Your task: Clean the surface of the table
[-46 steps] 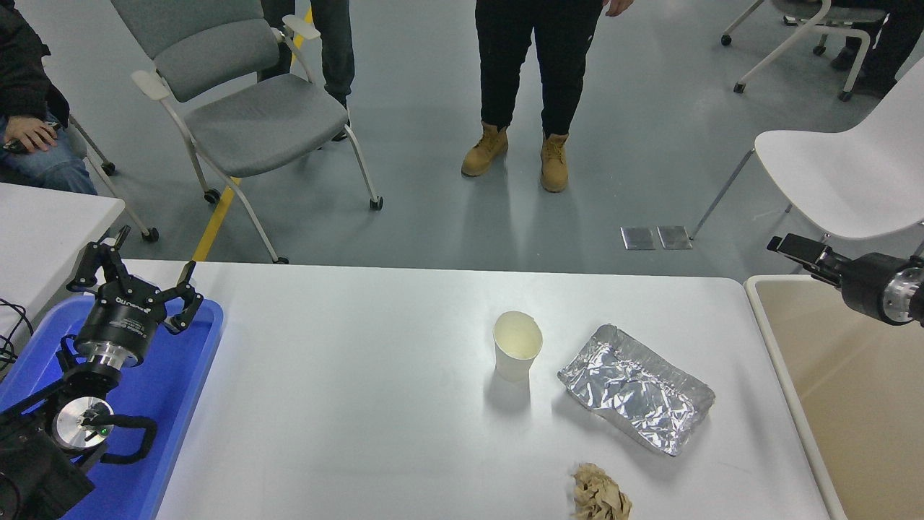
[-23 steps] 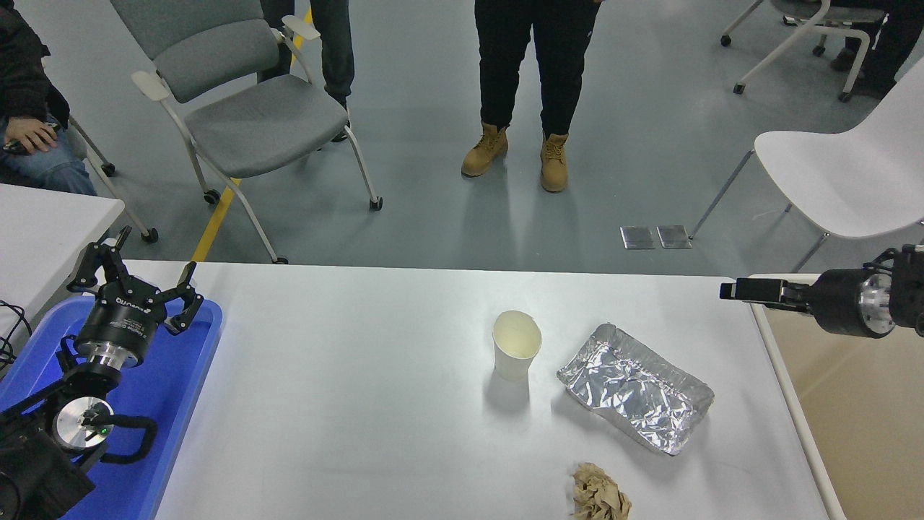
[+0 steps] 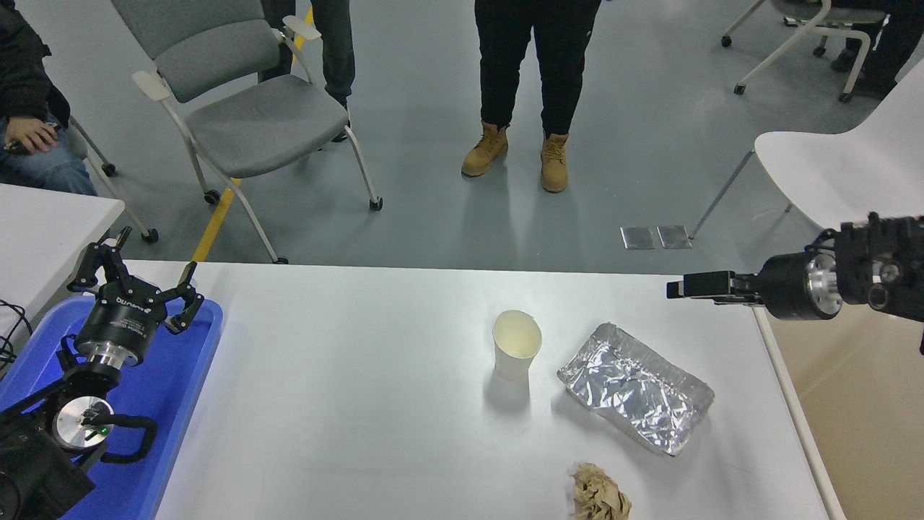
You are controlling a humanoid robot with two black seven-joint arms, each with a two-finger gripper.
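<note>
The left gripper point(image 3: 137, 278) sits parked over the blue tray point(image 3: 184, 383), fingers spread, while the table point(image 3: 346, 404) still carries a cup point(image 3: 517, 347), a foil tray point(image 3: 635, 388) and a paper wad point(image 3: 599, 495) toward its right. The right gripper point(image 3: 682, 289) has swung in leftward from over the bin point(image 3: 859, 412) to the table's far right corner, empty, and I can't tell how its fingers stand, so I'd say another pickup is starting.

A single high camera on the robot's side looks forward and down across the white worktop point(image 3: 361, 404), floor beyond.
</note>
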